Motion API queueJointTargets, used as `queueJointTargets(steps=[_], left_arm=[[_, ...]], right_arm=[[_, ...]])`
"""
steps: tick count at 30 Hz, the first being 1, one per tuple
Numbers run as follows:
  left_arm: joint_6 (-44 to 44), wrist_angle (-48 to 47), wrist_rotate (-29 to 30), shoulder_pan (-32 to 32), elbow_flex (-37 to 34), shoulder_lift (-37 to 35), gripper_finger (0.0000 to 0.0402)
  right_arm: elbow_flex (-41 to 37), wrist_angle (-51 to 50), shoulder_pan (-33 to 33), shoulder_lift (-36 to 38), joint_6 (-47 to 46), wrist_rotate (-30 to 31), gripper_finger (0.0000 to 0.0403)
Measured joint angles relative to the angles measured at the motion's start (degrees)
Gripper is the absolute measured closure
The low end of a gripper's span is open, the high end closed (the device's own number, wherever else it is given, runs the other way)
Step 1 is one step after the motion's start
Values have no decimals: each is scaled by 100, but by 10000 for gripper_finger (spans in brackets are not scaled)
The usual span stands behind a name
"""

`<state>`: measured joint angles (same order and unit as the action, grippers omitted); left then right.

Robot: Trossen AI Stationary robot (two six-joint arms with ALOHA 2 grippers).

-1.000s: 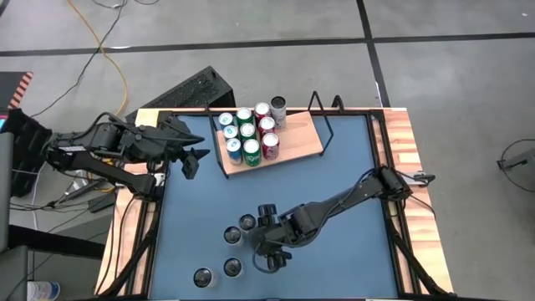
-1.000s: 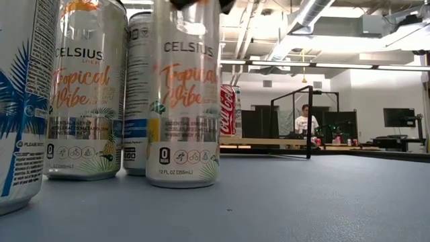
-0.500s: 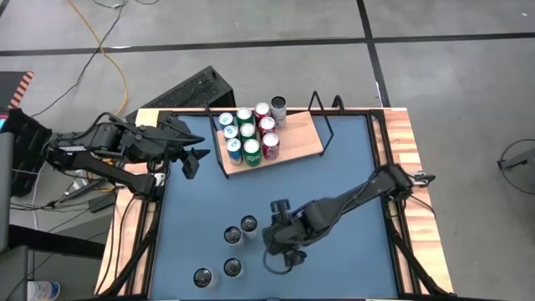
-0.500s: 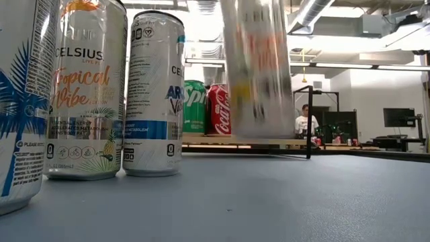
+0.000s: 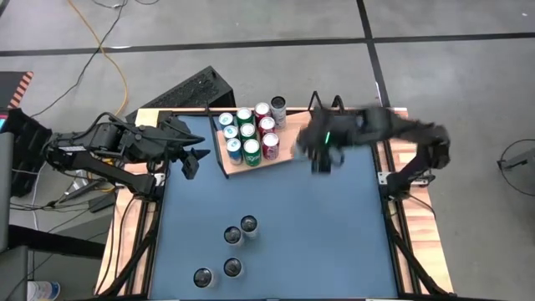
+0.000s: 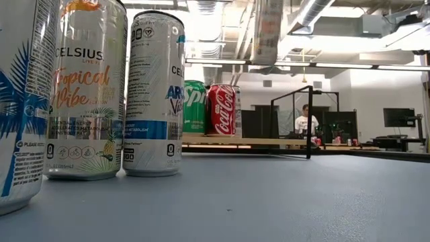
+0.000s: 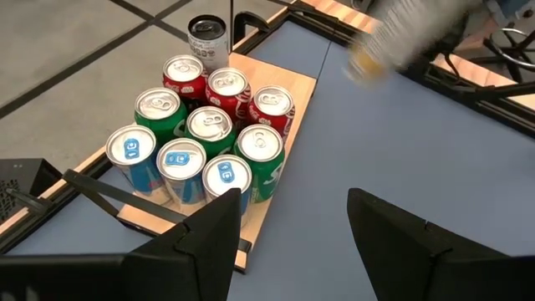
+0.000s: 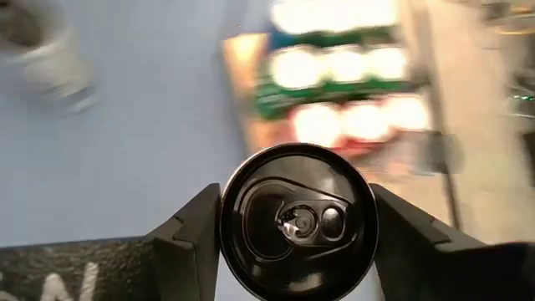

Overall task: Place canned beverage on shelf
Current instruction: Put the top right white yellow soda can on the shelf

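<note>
Over the shelf's (image 5: 288,142) bare end, at about one o'clock on the surface (image 5: 334,226), our right end effector (image 5: 322,150) carries a can (image 8: 298,219), fingers closed against its sides and the can well off the surface. Ten cans (image 7: 205,138) stand packed on the shelf toward its eleven-o'clock end. Our left end effector (image 5: 194,161) waits at nine o'clock, fingers parted and holding nothing. Four more cans (image 5: 226,255) wait near six o'clock.

We judge the risks as these: the arm is moving fast, so the can may swing in our grip and land tilted. Lowering too close to the packed group could topple the red cans. Straying toward three o'clock could strike the wire frame (image 5: 326,113) or set the can half off the board's edge.
</note>
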<state>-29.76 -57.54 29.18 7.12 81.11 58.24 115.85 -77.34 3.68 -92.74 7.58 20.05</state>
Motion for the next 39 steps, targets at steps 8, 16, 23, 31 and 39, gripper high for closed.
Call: queueJointTargets(steps=[8, 16, 23, 31, 39], left_arm=[[179, 46, 23, -1, 1, 0, 196], [363, 68, 97, -1, 1, 0, 196], [338, 172, 747, -1, 1, 0, 196], [244, 202, 1488, -1, -1, 0, 196], [101, 216, 1522, -1, 0, 0, 196]], right_arm=[[2, 829, -2295, 309, 1149, -785, 180], [-9, 1039, -3390, -444, 2600, -1495, 179], [-9, 1417, -4350, -1012, 3329, -2526, 178], [0, 1564, -5036, -1174, 3569, -3793, 178], [-468, 1594, -5235, -1168, 3666, -3813, 178]])
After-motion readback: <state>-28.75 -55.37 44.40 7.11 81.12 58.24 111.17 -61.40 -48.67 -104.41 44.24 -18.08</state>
